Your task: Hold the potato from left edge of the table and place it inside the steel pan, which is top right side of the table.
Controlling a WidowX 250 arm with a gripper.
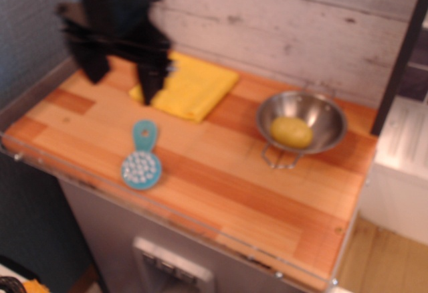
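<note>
Frame blurred throughout; fine detail not readable.

Small pale-yellow oval potato lies inside the round shiny stainless-steel pan, resting on the pan's bottom, slightly toward its front-left. Nothing is touching the potato. Pan sits on the orange-brown striped wooden counter, w/ one thin wire loop handle sticking out from its front toward the viewer.

Black robot gripper hangs well to the left of the pan, above the counter's far-left part — jaws spread wide apart, pointing down, nothing between them. Its right-hand finger overlaps the left edge of the folded yellow cloth in this view; contact vs. hovering cannot be told from the blur.

Cloth lies flat left of the pan, near the whitewashed plank wall at the back. Teal round brush w/ white bristle dots lies further left of the pan and nearer the front edge than the cloth — short handle w/ a cut-out pointing back toward the cloth. Apart from both cloth and pan.
</note>
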